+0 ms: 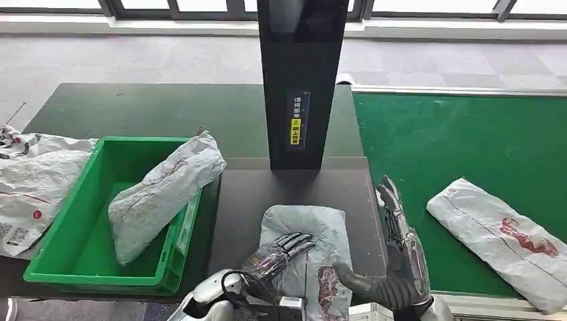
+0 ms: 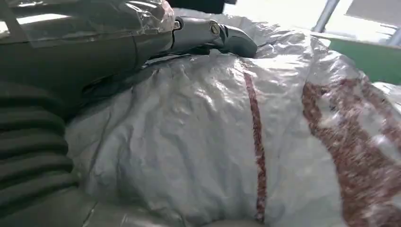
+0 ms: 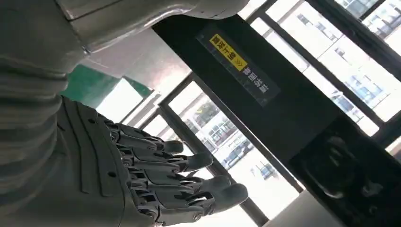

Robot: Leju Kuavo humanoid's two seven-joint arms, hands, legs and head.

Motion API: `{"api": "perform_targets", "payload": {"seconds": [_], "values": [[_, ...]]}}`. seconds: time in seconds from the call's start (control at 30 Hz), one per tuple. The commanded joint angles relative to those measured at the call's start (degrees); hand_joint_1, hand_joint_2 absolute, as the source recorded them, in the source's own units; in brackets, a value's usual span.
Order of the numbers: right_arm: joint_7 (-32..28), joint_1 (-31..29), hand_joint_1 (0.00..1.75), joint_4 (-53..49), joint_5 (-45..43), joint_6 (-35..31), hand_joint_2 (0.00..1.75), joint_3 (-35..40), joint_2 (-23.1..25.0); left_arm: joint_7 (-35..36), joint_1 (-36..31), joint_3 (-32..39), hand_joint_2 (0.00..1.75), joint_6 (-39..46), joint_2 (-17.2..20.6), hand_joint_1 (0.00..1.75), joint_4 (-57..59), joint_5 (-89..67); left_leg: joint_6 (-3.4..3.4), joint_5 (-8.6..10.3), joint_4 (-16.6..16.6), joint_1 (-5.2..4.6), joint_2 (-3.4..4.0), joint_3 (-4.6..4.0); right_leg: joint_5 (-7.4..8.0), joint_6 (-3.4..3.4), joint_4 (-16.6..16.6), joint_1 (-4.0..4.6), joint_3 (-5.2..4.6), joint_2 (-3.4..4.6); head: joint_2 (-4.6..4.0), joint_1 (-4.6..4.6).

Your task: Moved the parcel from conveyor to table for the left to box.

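Even daylight from the windows lights the head view, sharp, with soft shadows. The left wrist view is close and blurred on the parcel. The right wrist view's windows glare white.

Silver arms, grey ribbed wrist covers, dark jointed fingers.

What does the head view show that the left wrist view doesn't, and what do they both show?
Head view alone: the green bin with a parcel leaning inside it, the black post, another parcel on the green conveyor, and the right robot hand open beside the table parcel. Left wrist view alone: a close look at the wrinkled wrap and its red stripe. Both: the left robot hand resting on the table parcel.
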Motion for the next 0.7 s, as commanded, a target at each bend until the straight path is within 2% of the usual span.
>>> {"api": "perform_targets", "payload": {"seconds": [0.03,0.13,0.17,0.2,0.23,0.27,0.53,0.7], "values": [[-0.3,-2.1,0.0,1.7,-1.2,0.6,1.75,-2.4,1.0,-6.6,-5.2,-7.7,1.75,-6.8,2.9,0.0,9.6,6.2,-0.02,0.07,-0.2,0.02,0.07,0.09,0.08,-0.05,-0.2,0.04,0.11,-0.06,0.0,0.0],[-0.3,-2.1,0.0,1.9,-1.4,0.1,1.75,-3.1,1.4,-10.7,-5.7,-6.2,1.75,-5.0,2.0,0.0,8.3,10.9,-0.01,0.15,-0.2,0.05,0.11,0.03,0.18,-0.07,-0.3,0.08,0.08,-0.07,0.0,0.0],[-0.4,-0.9,0.0,1.0,-1.4,-0.4,1.75,-3.3,1.8,-10.9,-5.3,-4.6,1.75,0.0,1.0,0.0,6.4,11.5,0.01,0.08,-0.1,0.01,0.04,0.09,0.08,-0.04,-0.1,0.03,0.13,-0.07,0.0,0.0],[-0.7,0.2,0.0,0.1,-1.4,-0.6,1.75,-3.4,2.3,-10.6,-4.7,-2.5,1.75,3.3,-0.2,1.75,5.1,12.9,0.02,0.13,-0.2,0.04,0.1,0.06,0.14,-0.06,-0.2,0.06,0.12,-0.06,0.0,0.0],[-0.9,1.2,0.0,-0.6,-1.3,-0.7,1.75,-3.2,2.5,-10.3,-4.4,-1.5,1.75,3.9,-0.7,1.75,4.1,14.0,0.04,0.1,-0.1,0.02,-0.01,0.01,0.07,-0.05,-0.1,0.04,0.08,-0.14,0.0,0.0],[-1.1,2.2,0.0,-1.4,-1.0,-1.1,1.75,-2.8,2.7,-6.7,-3.9,0.0,1.75,8.6,-1.1,1.75,3.2,12.4,0.03,0.07,0.0,0.03,-0.06,-0.02,0.03,-0.04,-0.1,0.05,0.05,-0.19,0.0,0.0],[-1.2,2.3,0.0,-1.4,-0.8,-1.3,1.75,-2.5,2.7,-7.0,-4.0,-0.1,1.75,9.5,-1.2,1.75,4.5,12.3,0.02,0.04,0.0,0.01,0.02,0.01,0.03,-0.03,0.0,0.02,0.0,-0.04,0.0,0.0],[-1.2,1.8,0.0,-1.2,-0.7,-1.5,1.75,-2.4,2.9,-5.0,-1.9,1.9,1.75,20.1,-2.9,1.75,4.6,8.0,0.03,0.05,-0.1,0.02,0.1,0.03,0.05,-0.04,-0.1,0.04,0.01,-0.01,0.0,0.0]]}}
